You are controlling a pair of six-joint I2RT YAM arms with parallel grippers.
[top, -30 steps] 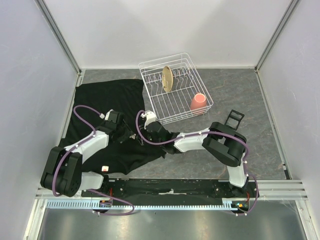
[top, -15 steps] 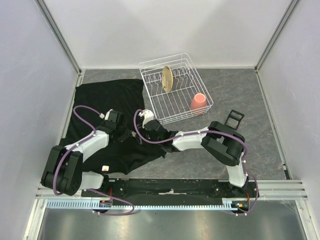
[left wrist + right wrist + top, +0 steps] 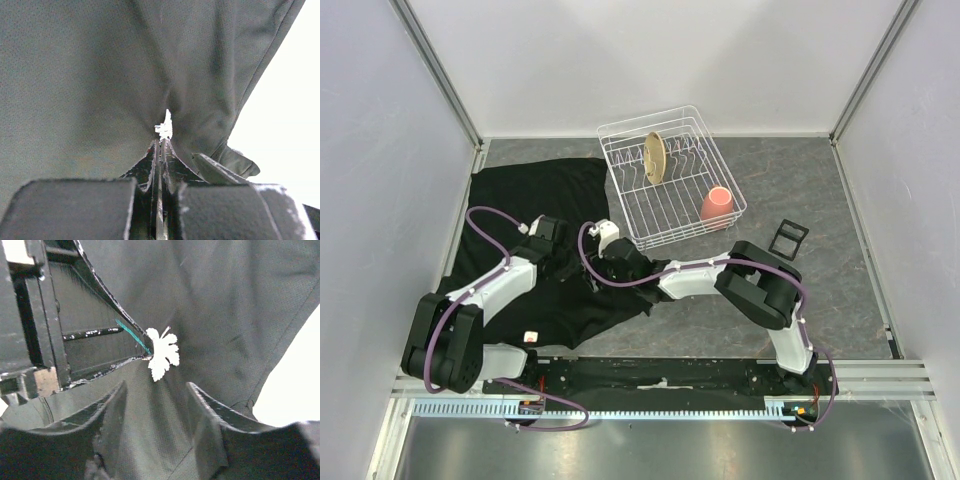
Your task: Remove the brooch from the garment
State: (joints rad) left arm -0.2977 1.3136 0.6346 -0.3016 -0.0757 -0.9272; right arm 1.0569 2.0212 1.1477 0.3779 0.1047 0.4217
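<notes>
Both arms are reaching inward, low over the grey table (image 3: 820,300), and meeting on the garment (image 3: 535,190); a wire dish rack (image 3: 670,180) is standing just behind; the left gripper (image 3: 161,145) is pinching the brooch (image 3: 162,354), jaws pressed together; the right gripper (image 3: 155,390) is facing the brooch, jaws apart.

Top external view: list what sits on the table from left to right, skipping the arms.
In order: garment → plate → pink cup → black square frame.
</notes>
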